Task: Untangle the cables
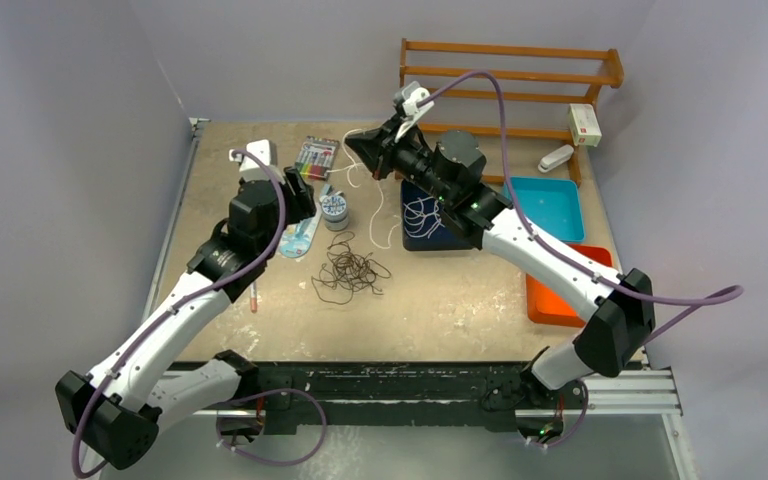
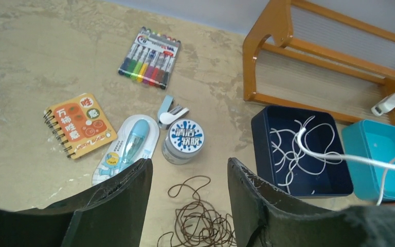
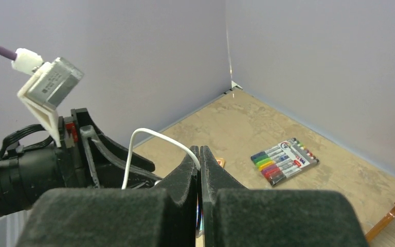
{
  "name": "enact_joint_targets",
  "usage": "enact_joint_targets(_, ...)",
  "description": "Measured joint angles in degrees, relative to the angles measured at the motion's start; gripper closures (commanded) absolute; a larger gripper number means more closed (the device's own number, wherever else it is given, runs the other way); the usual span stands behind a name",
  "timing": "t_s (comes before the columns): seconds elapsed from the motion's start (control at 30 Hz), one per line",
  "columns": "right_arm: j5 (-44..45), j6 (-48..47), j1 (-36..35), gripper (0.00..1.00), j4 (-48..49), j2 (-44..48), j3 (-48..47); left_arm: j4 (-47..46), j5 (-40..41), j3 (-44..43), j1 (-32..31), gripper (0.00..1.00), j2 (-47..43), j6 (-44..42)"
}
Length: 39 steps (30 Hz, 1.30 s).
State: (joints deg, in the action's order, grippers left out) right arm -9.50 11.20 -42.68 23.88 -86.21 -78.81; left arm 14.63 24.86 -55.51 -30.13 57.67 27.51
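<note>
A dark brown cable [image 1: 351, 271] lies in a loose tangle on the table's middle; in the left wrist view this brown cable [image 2: 201, 221] sits below and between my jaws. My left gripper [image 2: 187, 165] hangs open above it, holding nothing; from above the left gripper [image 1: 303, 195] is beside the round jar. My right gripper [image 3: 199, 154] is shut on a white cable [image 3: 149, 133] that arcs up from its tips. From the raised right gripper [image 1: 362, 147] the white cable [image 1: 379, 205] trails down toward a dark blue box [image 2: 261, 154], where more white loops [image 2: 288, 149] lie.
A marker pack [image 2: 149, 57], an orange notebook [image 2: 79, 124], a pen blister pack [image 2: 128, 149] and a round jar [image 2: 184, 141] lie behind or left of the brown tangle. A wooden rack [image 1: 510, 80] stands at the back. A teal tray [image 1: 548, 205] and an orange tray [image 1: 560, 290] sit at right.
</note>
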Motion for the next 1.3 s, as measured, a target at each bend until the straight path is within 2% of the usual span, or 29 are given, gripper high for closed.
enact_joint_targets(0.37,2.89,-0.13,0.9,1.0,-0.61,-0.26,-0.79,-1.75,-0.48,0.17,0.0,0.46,-1.81,1.03)
enact_joint_targets(0.5,2.95,-0.11,4.02,1.0,-2.73,0.83,-0.22,-2.32,-1.92,0.17,0.0,0.46,-0.24,1.33)
enact_joint_targets(0.73,2.95,-0.85,11.96,1.0,-7.85,4.94,2.1,-5.86,-8.94,0.11,0.0,0.48,5.66,1.49)
enact_joint_targets(0.9,4.59,-2.29,14.93,1.0,-11.3,5.4,2.71,-6.91,-12.92,0.04,0.0,0.48,9.94,1.84)
enact_joint_targets(1.3,7.91,-2.69,19.34,1.0,-13.35,3.32,4.63,-5.55,-13.53,-1.92,0.0,0.48,11.89,1.29)
